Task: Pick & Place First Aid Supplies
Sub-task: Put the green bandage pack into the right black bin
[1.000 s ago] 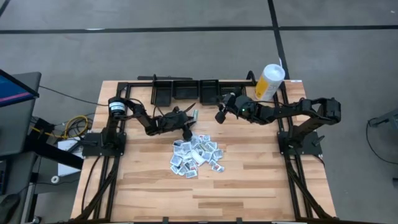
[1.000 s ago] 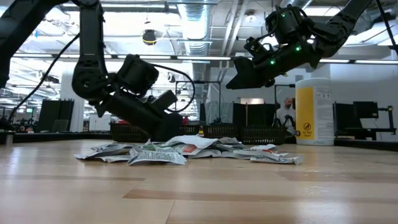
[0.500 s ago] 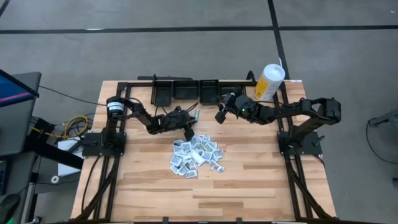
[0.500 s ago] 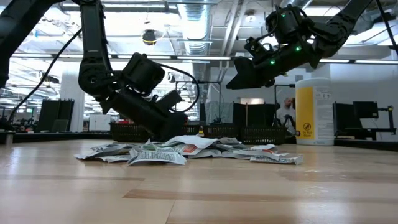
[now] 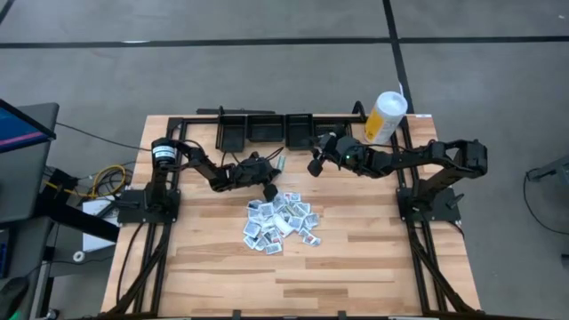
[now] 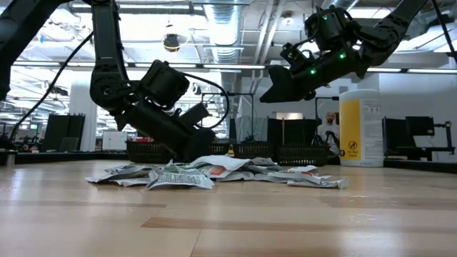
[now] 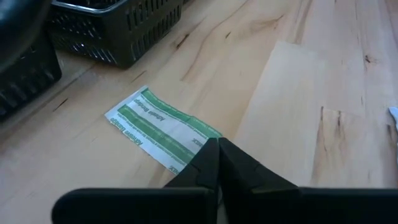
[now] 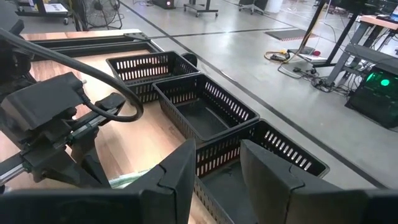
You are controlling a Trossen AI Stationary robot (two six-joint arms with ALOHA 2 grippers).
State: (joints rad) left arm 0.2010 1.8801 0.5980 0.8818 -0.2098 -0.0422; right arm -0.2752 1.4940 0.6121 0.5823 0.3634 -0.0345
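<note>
While the right claw (image 5: 313, 165) hangs apart by the baskets (image 5: 267, 130), the left claw (image 5: 269, 189) is at the pile's (image 5: 280, 222) far edge. Its wrist view shows the jaws snapped together on a green-striped packet (image 7: 163, 130) lying flat on the surface (image 7: 323, 74), so a pick looks secured.

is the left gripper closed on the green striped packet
Yes, in the left wrist view the left gripper has its fingers pressed together on the edge of the green-striped packet lying on the table.

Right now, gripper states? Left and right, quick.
Left gripper: closed on the edge of a green-striped packet lying on the table.
Right gripper: open, empty, raised over the black baskets.
</note>
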